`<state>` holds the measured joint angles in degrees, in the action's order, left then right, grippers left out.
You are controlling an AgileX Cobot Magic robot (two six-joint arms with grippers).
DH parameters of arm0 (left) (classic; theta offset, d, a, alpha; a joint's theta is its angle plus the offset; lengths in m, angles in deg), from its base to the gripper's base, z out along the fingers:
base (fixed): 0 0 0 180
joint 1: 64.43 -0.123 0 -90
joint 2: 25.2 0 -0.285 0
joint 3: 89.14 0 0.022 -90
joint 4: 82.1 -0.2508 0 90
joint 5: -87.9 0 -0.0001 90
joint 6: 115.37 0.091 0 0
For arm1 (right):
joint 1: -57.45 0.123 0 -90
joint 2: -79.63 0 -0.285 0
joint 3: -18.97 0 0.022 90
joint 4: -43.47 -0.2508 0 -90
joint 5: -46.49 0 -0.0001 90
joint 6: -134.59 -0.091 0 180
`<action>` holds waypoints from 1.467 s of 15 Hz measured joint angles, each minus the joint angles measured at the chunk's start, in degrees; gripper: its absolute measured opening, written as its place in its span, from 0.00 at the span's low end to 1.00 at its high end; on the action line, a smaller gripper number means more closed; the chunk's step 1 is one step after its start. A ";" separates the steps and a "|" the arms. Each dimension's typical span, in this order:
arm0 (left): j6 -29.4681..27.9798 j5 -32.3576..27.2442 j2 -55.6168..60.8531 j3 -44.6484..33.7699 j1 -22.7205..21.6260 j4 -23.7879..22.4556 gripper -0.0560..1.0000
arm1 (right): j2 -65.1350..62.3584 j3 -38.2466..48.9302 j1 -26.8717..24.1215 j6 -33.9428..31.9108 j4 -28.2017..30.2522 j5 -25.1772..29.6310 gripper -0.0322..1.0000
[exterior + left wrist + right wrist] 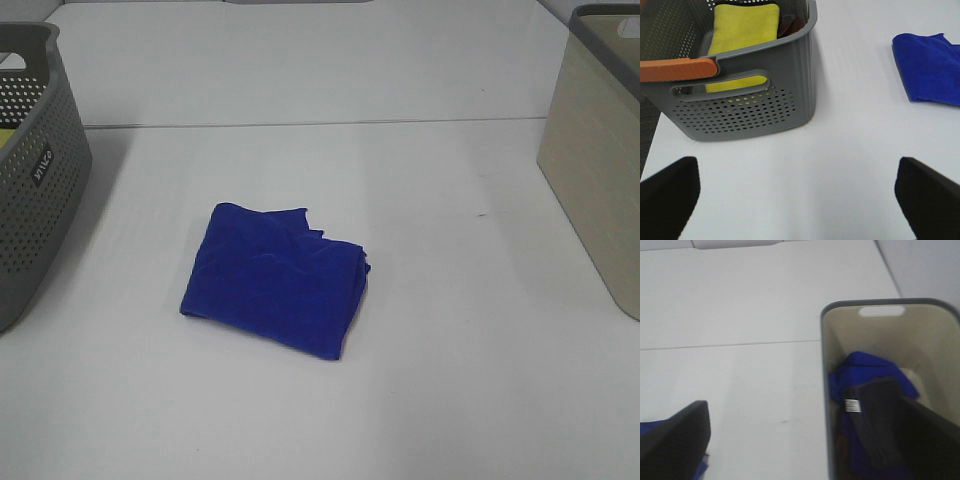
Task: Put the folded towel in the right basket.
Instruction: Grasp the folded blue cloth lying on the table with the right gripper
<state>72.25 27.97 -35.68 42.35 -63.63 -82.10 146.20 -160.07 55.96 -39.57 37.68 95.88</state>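
Both my jaws are wide open, nothing in them. The towel [275,280] sits mid-desk [450,400], well apart from the right basket [600,150]. Looks soft, light and floppy, so I reckon pinching one layer would just unfold it. I'd bite through all layers at the thick folded edge facing that basket. The long axis runs roughly left-right, with the right end tipped nearer the camera.

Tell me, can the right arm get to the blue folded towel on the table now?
Probably yes. The folded towel lies alone in the open, with bare table between it and the right basket and nothing on top. The right gripper has its fingers open and empty.
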 joint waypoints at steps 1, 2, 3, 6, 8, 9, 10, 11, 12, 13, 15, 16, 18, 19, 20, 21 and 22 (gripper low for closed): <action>0.00 0.00 0.00 0.00 0.00 0.00 0.99 | 4.98 -1.95 0.00 2.18 -4.70 0.00 0.95; 0.00 0.00 0.00 0.00 0.00 0.00 0.99 | 9.80 -3.21 0.00 5.33 -11.52 0.00 0.95; 0.00 0.00 0.00 0.00 0.00 0.00 0.99 | 13.87 -3.61 0.00 9.00 -18.74 0.00 0.95; 0.00 0.00 0.00 0.00 0.00 0.00 0.99 | 24.98 -3.72 0.00 22.40 -39.30 2.29 0.94; 0.00 0.00 0.00 0.00 0.00 0.00 0.99 | 29.45 -3.72 0.00 26.07 -43.77 4.41 0.93; 0.00 0.00 0.00 0.00 0.00 0.00 0.99 | 31.91 -3.72 0.00 26.70 -44.00 4.81 0.93; 0.00 0.00 0.00 0.00 0.00 0.00 0.99 | 33.69 -3.72 0.00 26.99 -43.77 4.87 0.93; 0.00 0.00 0.00 0.00 0.00 0.00 0.99 | 35.35 -3.72 0.00 27.04 -42.86 5.33 0.92; 0.00 0.00 0.00 0.00 0.00 0.00 0.99 | 36.67 -3.72 0.00 27.04 -41.77 6.02 0.92; 0.00 0.00 0.00 0.00 0.00 0.00 0.99 | 37.93 -3.72 0.00 26.99 -40.97 7.22 0.92; 0.00 0.00 0.00 0.00 0.00 0.00 0.99 | 40.57 -3.72 0.17 26.24 -39.88 10.37 0.91; 0.00 0.00 0.00 0.00 0.00 0.00 0.99 | 41.42 -3.72 1.20 26.01 -38.90 10.89 0.91; 0.00 0.00 0.00 0.00 0.00 0.00 0.99 | 44.06 -4.07 9.28 24.06 -33.12 10.08 0.90; 0.00 0.00 0.00 0.00 0.00 0.00 0.99 | 45.26 -4.07 11.69 21.94 -31.63 9.85 0.90; 0.00 0.00 0.00 0.00 0.00 0.00 0.99 | 47.10 -4.07 13.35 19.94 -30.88 9.80 0.90; 0.00 0.00 0.00 0.00 0.00 0.00 0.99 | 49.33 -4.07 13.75 18.96 -30.88 9.91 0.90; 0.00 0.00 0.00 0.00 0.00 0.00 0.99 | 51.45 -4.07 13.81 18.68 -30.94 10.31 0.89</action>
<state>72.25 27.97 -35.68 42.35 -63.63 -82.10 197.65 -164.14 69.77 -20.89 6.74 106.19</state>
